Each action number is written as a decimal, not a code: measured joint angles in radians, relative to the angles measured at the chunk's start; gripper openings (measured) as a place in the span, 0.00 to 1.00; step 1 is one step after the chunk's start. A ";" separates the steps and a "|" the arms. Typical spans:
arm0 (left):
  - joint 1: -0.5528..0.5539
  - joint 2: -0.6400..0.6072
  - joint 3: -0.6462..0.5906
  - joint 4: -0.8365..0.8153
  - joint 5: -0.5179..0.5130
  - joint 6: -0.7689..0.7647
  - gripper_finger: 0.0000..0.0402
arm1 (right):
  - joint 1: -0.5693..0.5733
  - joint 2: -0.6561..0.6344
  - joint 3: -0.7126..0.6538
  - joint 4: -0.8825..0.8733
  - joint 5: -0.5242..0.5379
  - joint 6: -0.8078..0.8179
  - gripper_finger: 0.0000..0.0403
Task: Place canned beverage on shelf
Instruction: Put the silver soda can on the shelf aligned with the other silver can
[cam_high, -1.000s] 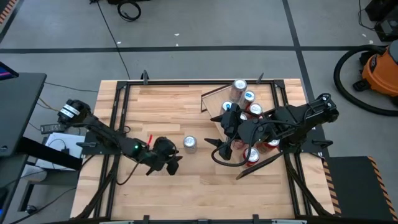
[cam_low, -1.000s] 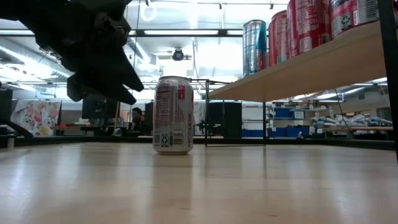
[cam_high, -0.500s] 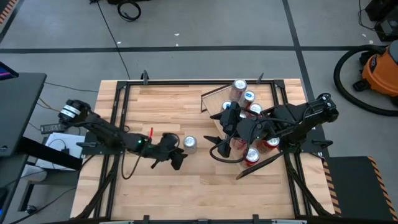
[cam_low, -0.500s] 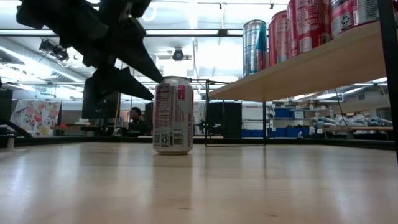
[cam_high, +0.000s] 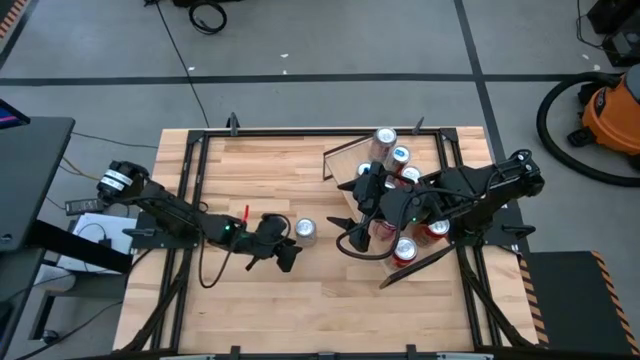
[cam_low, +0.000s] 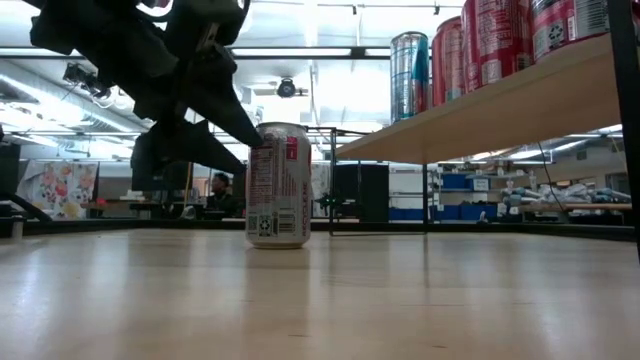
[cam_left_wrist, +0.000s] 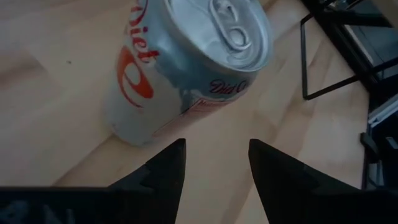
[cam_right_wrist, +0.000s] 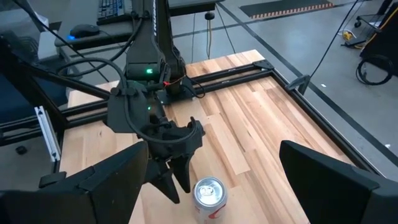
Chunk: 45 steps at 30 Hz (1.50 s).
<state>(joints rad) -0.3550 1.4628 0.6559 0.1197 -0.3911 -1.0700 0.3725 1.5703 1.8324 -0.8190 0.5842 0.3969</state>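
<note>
A silver and red soda can (cam_high: 306, 231) stands upright on its base on the butcher-block tabletop; it also shows in the low view (cam_low: 277, 185) and the left wrist view (cam_left_wrist: 186, 62). My left gripper (cam_high: 284, 252) is open just left and near of the can, and its fingertips (cam_left_wrist: 214, 152) stop short of it. My right gripper (cam_high: 350, 234) is open and empty to the right of the can, above the table. The light wood shelf (cam_high: 350, 165) stands at the right and carries several cans (cam_low: 480, 45).
Black metal frame rails (cam_high: 190, 180) run along the table's left, far and right sides. The shelf's plank (cam_low: 500, 105) is raised on thin black legs, with open table under it. Bare tabletop (cam_high: 330, 300) lies toward the near edge.
My left gripper has moved toward the table's right edge, a little nearer the can, but its fingertips still stop short of it. It stays open. The can has not moved.
</note>
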 joint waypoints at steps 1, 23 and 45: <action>0.000 0.000 0.000 0.002 0.000 -0.002 0.46 | 0.000 0.000 0.000 0.002 0.000 0.000 0.93; 0.000 0.000 0.000 0.029 -0.090 0.014 0.46 | -0.002 0.000 0.000 0.011 0.000 -0.008 0.93; 0.095 0.000 0.000 -0.051 -0.140 -0.021 0.46 | -0.002 0.000 0.000 0.010 0.000 -0.008 0.93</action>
<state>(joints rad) -0.2602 1.4624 0.6563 0.0684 -0.5308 -1.0912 0.3706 1.5703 1.8324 -0.8085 0.5846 0.3889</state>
